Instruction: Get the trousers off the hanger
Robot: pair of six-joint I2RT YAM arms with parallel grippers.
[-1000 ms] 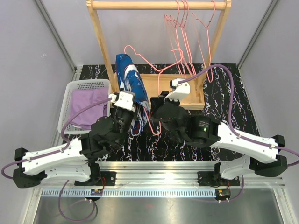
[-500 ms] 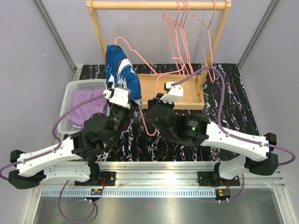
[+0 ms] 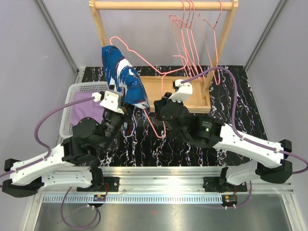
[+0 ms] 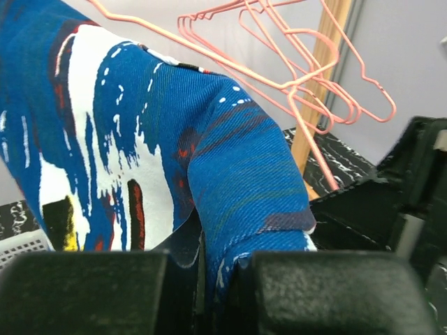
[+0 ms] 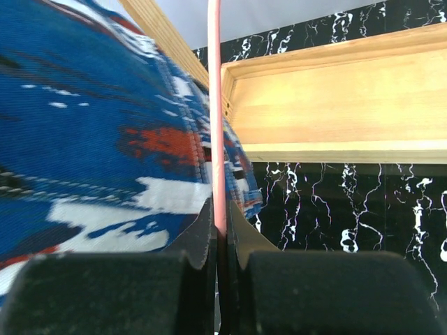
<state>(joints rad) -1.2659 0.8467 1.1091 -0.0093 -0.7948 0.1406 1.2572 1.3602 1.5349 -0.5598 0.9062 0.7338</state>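
Trousers: one blue pair [image 3: 120,77] on hanger [image 5: 217,105], one lilac pair [image 3: 86,108] in basket [image 3: 89,86]

At far edge of table [image 3: 231,106], centred: rack [image 3: 163,5], spare hangers [image 3: 187,29] on its rail toward the right end. At left edge: basket [image 3: 89,87], loose trousers [image 3: 86,108] inside. In front of rack, left of centre: hung trousers [image 3: 122,79] draped over hanger [image 5: 216,105]. Left tool [image 4: 209,272] pinched on cloth's near end. Right tool [image 5: 218,244] just right, clamped on hanger wire.
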